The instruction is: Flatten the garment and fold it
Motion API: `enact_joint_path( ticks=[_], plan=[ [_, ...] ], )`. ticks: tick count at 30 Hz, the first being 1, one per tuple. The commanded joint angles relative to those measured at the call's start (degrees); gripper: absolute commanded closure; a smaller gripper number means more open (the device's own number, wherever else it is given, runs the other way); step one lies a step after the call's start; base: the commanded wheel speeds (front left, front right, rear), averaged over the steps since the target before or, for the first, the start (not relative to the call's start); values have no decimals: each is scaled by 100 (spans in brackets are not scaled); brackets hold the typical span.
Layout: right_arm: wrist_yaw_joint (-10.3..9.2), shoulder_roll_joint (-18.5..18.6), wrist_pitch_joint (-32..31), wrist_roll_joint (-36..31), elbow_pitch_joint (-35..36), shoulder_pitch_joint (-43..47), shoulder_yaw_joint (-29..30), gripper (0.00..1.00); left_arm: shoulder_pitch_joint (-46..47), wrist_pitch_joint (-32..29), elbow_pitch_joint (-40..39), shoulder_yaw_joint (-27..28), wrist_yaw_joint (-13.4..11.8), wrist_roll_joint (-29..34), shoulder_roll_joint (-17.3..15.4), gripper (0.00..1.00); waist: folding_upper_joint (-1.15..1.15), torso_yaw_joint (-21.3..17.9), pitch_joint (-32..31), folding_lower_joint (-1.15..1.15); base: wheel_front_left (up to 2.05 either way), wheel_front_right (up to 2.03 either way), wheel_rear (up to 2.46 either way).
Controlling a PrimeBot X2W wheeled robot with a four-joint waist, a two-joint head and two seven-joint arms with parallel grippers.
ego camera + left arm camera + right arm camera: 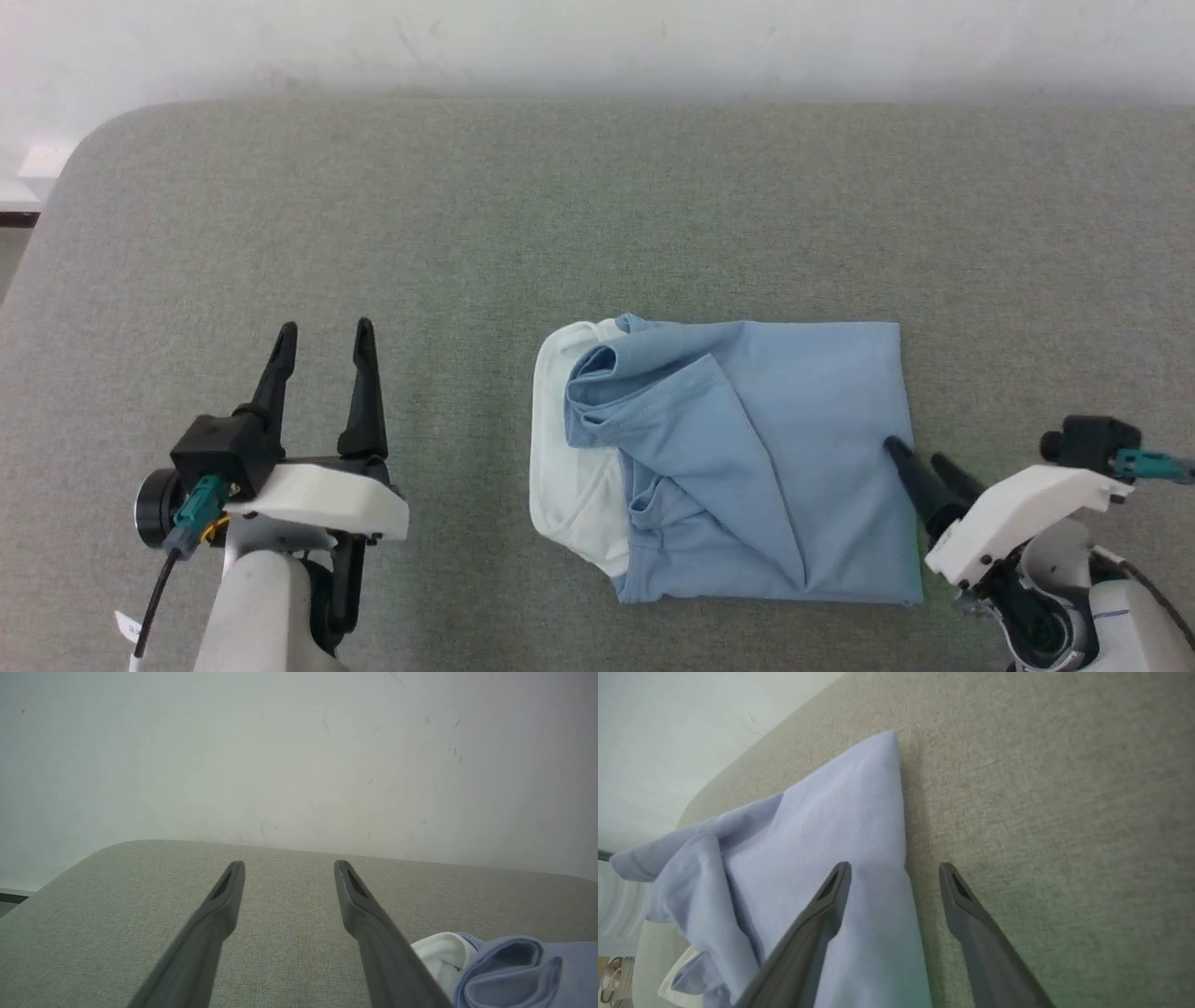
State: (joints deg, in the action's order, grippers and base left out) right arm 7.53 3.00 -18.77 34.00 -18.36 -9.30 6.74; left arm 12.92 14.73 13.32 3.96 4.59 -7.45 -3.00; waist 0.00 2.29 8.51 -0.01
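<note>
no legible txt, tiny print on garment (pixel 504 970) collar unreadable

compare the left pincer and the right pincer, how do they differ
Place: the left pincer sits over bare grey fabric surface, apart from the polo shirt; the right pincer straddles the shirt's right edge, one finger over blue cloth, one over the surface.
Pose: the left pincer points straight up the head view; the right pincer slants toward the shirt.
Shared: both open, holding nothing.
</note>
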Motion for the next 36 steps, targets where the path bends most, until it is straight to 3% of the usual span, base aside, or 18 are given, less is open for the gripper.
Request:
enact_joint_path(
  ticks=[1, 7, 8, 9, 12, 16, 22, 25, 30, 36],
  plan=[
    [-4, -12, -113, 110, -123, -72, -37, 0, -69, 27, -3, 10, 49, 14, 11, 0, 0, 24, 17, 1, 0, 0, 0],
    [-4, -13, -600, 556, -705, -299, -358, 0, -50, 27, -11, -72, 16, -41, 12, 0, 0, 97, 72, 1, 0, 0, 0],
    [-4, -13, -615, 593, -756, -336, -410, 22, -40, 27, -1, -74, 16, -46, 12, 0, 0, 102, 75, 1, 0, 0, 0],
    [-4, -13, -611, 606, -806, -374, -441, 53, -33, 27, 10, -75, 15, -51, 12, 0, 0, 105, 75, 1, 0, 0, 0],
    [-4, -13, -572, 458, -940, -514, -448, 100, -21, 27, 37, -75, 7, -63, 12, 0, 0, 107, 69, 1, 0, 0, 0],
    [-4, -13, -518, -220, -756, -771, -513, 100, -57, 27, -4, -70, -45, -80, 12, 0, 0, 47, 55, 1, 0, 0, 0],
    [-4, -13, -942, -2640, 625, -1214, -993, 100, -120, 27, -108, 11, -99, -75, 12, 0, 0, -208, 94, 1, 0, 0, 0],
    [-4, 54, -1177, -3491, 1269, -1440, -1428, 100, -124, 27, -118, 99, -74, -84, 2, 0, 0, -420, 155, 1, 0, 0, 0],
    [-4, 432, -1372, -3845, 1577, -1821, -1835, 100, -102, 27, -207, 158, -76, -39, -11, 0, 0, -872, 305, 1, 0, 0, 0],
    [-4, 804, -1407, -3881, 1421, -2161, -1779, 100, 36, 27, -273, 232, -28, 18, -96, 0, 0, -1385, 516, 1, 0, 0, 0]
  ],
)
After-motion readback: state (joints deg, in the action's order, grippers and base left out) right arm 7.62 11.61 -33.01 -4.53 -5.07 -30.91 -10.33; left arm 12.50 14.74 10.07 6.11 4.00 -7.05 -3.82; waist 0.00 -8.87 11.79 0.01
